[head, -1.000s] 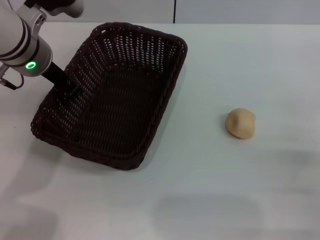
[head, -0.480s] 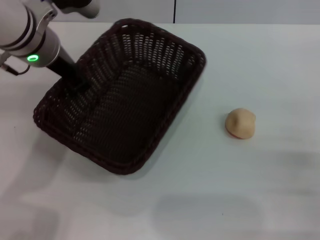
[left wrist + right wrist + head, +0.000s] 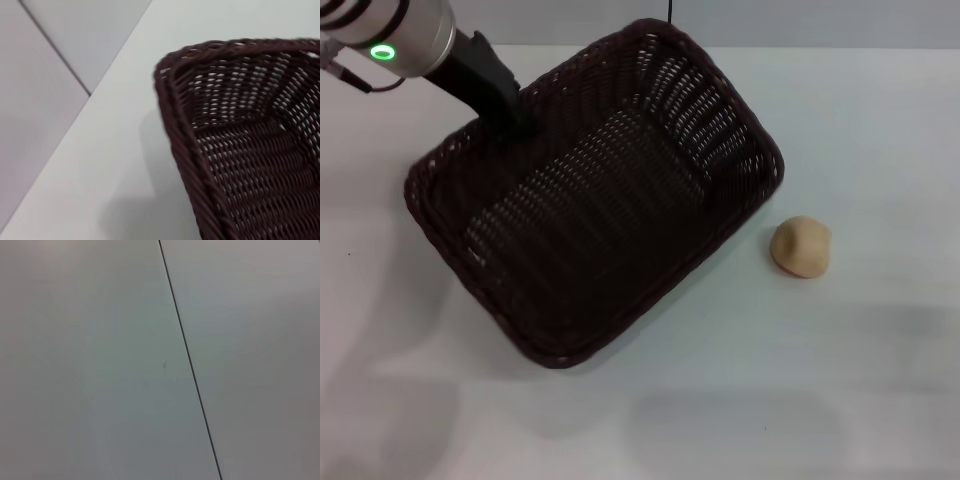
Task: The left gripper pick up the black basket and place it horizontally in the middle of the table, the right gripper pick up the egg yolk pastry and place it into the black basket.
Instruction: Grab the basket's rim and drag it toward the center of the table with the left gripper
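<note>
At the table's far left, the left gripper seems clamped on the black basket's rim, holding it diagonal; egg yolk pastry lies right.

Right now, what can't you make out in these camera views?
- Left gripper, head view: fingertips blend into the dark black basket rim; grip unreadable.
- Basket, left wrist view: only one corner shows, rest cut off.
- Right gripper: in no view; its wrist camera shows only a plain grey surface.
- Egg yolk pastry: underside hidden.
</note>
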### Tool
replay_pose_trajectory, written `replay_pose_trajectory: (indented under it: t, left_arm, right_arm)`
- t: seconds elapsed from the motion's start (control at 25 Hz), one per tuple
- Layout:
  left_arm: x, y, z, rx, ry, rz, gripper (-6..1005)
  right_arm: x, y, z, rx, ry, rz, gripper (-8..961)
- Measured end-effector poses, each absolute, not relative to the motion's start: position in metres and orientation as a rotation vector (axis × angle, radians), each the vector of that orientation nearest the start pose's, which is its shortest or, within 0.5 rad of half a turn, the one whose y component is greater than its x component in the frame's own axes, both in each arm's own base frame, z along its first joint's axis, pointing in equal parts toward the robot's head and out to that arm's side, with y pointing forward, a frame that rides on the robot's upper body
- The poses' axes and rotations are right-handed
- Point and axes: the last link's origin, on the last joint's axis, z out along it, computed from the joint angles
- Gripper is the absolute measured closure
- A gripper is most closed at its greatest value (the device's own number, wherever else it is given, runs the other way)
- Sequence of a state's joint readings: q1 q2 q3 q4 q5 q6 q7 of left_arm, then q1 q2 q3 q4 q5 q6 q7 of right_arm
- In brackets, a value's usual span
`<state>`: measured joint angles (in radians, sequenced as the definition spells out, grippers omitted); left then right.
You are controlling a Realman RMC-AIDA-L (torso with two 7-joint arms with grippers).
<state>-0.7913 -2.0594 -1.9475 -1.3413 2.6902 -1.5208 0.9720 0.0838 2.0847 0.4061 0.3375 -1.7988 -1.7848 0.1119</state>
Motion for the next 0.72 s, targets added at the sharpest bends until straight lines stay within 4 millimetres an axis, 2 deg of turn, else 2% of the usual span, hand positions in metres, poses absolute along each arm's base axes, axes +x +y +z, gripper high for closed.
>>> replay_pose_trajectory:
  t: [0.08,0.44,0.72]
  left_arm:
    - [-0.130,0.409,0.047,-2.606,-0.280,0.482,713]
    - [-0.116,0.406,0.050,-2.692,-0.168,0.467,785]
    - [-0.106,0.400,0.055,-2.762,-0.097,0.427,787]
  right_arm:
    - [0.332,0.189,0.012,-1.191,0.434,0.975,163]
    - [0.328,0.188,0.011,-1.186,0.431,0.996,166]
    - [0.328,0.188,0.011,-1.189,0.431,0.998,169]
